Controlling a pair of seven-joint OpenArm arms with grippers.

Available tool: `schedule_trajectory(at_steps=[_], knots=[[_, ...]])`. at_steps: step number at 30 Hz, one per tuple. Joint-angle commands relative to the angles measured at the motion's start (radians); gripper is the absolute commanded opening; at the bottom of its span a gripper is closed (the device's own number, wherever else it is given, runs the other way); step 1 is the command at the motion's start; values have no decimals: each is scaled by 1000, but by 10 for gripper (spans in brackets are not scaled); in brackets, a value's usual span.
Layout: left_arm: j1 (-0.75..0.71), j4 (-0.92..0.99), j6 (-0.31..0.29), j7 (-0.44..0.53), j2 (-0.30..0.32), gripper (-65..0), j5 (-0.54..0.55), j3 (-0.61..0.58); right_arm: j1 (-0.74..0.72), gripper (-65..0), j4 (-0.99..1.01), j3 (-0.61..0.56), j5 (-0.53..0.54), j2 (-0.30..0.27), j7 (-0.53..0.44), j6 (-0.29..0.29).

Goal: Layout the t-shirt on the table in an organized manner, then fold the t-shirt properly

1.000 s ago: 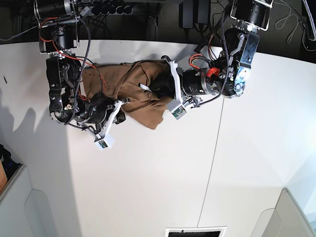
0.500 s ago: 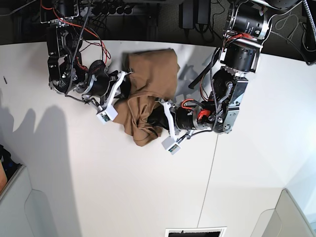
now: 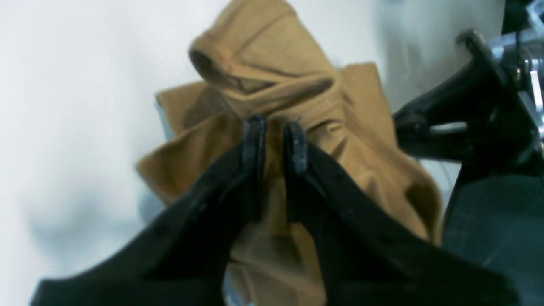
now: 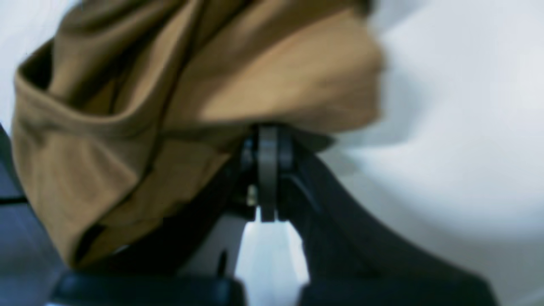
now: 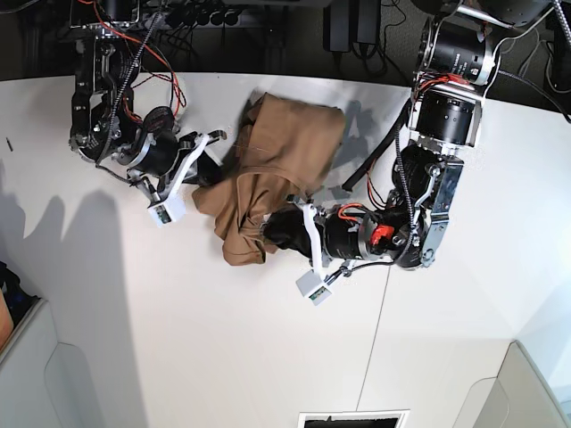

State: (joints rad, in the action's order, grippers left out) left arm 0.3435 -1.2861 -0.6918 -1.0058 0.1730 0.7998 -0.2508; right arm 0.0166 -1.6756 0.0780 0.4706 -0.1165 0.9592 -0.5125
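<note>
The tan-brown t-shirt [image 5: 281,160] lies bunched in a crumpled heap on the white table [image 5: 223,339], near its far edge. My left gripper [image 5: 275,237] comes in from the right and is shut on the heap's near end. The left wrist view shows its black fingertips [image 3: 253,140] pinching a fold of the t-shirt [image 3: 276,72]. My right gripper [image 5: 210,169] holds the heap's left edge. In the right wrist view its jaws stand pressed together [image 4: 267,140] under the draped t-shirt [image 4: 170,97]. The shirt's neck and sleeves are lost in the folds.
A thin dark seam [image 5: 379,321] runs down the table right of the middle. Cables and dark gear [image 5: 205,18] sit beyond the far edge. Grey panels stand at the near left [image 5: 36,374] and near right [image 5: 531,392] corners.
Both arms swung with the shirt in hand. My left gripper came nearer the front, my right gripper went back and left. The bunched shirt turned from lying crosswise to running front to back.
</note>
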Motion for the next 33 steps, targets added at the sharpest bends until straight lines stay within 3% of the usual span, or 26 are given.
schedule_trajectory(at_steps=[1,7,12,25,33], knots=[[24,-30,-6,13,23,-561,37,3,-16,-650,-25,18,29,-2,-18,-8],[13,-50,-6,-2,116,-561,94,3,-16,-650,-28,89,55,-10,8,-8],[-42,-117,-6,-29,213,-561,143,3,18,-650,-46,93,113,-68,19,-8],[-427,-521,-6,-48,508,-561,149,13,209,-650,-157,93,174,-184,47,-34],[-701,-651,-6,-51,590,-562,147,163,380,-650,-263,93,234,-274,63,-34]])
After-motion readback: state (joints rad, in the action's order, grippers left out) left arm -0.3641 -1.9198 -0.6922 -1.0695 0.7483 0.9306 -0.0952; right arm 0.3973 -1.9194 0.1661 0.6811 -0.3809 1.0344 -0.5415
